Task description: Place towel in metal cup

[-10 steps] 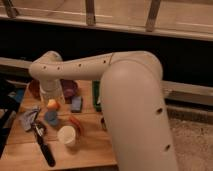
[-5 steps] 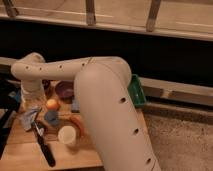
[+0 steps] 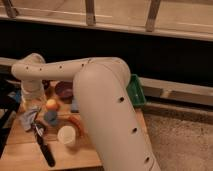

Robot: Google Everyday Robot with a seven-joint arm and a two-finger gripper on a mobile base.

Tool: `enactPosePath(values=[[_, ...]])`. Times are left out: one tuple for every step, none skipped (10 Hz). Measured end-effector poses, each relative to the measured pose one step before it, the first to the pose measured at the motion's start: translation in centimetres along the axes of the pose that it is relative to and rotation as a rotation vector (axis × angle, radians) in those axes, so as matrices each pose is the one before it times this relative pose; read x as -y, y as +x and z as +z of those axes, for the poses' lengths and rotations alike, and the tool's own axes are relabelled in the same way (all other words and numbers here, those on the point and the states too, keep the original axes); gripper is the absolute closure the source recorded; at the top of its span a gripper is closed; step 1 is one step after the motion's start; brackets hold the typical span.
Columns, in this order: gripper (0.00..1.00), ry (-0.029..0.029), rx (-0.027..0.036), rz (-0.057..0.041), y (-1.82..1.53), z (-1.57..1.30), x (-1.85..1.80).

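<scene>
A crumpled grey-blue towel [image 3: 27,119] lies on the left part of the wooden table [image 3: 20,150]. My arm reaches from the right foreground across to the left. Its wrist comes down at the table's left side, and the gripper [image 3: 32,111] hangs well above the table, near the towel's upper edge. I cannot pick out a metal cup; the arm hides much of the table's middle and right.
A white cup [image 3: 66,135] stands near the front. A blue cup [image 3: 50,117] with an orange ball [image 3: 51,104] behind it stands beside the towel. A purple bowl [image 3: 64,90] is at the back, a green bin [image 3: 135,91] at the right, and a black-handled tool [image 3: 45,149] at the front left.
My arm has swung to the left. The wrist has moved further left over the table's left side, near the towel.
</scene>
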Motion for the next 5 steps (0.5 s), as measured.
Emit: enactPosePath(values=[[0.35, -0.00123, -0.00592, -0.02614, -0.896, 1.190, -1.238], [0.35, -0.00086, -0.00889, -0.02499, -0.936, 1.213, -1.203], [0.35, -0.00655, -0.01052, -0.02555, -0.907, 1.436, -1.263], [0.35, -0.01147, -0.01323, -0.01852, -0.396, 1.385, -0.957], [0.35, -0.00591, -0.01201, -0.01134, -0.239, 0.869, -0.235]])
